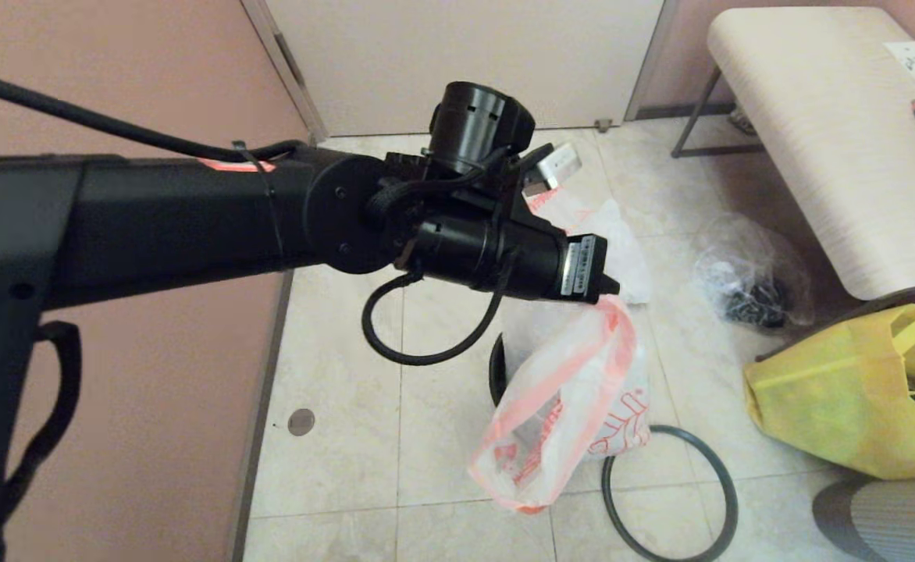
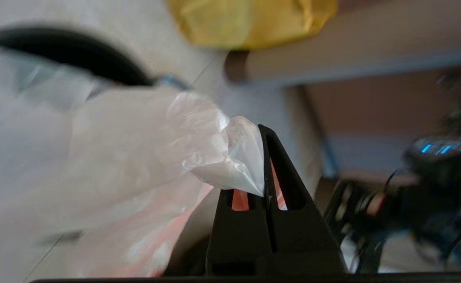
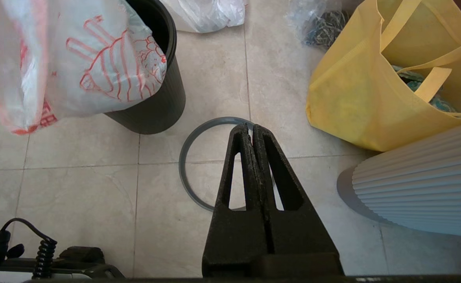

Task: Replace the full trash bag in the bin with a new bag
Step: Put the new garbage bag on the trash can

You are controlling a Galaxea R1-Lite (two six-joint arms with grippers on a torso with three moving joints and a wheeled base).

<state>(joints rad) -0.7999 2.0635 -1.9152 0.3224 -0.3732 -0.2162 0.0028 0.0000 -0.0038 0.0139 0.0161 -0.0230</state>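
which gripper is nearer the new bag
Left. The left gripper is shut on the full trash bag, holding it over the bin; the right gripper hovers apart above the grey hoop.

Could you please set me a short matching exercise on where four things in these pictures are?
1. new bag
2. grey hoop
3. yellow tote
4. full trash bag

a. flat on the floor tiles
b. beside the bench leg
c. hanging from the left pincer
d. on the floor beyond the bin

Pairs: 1-d, 2-a, 3-b, 4-c
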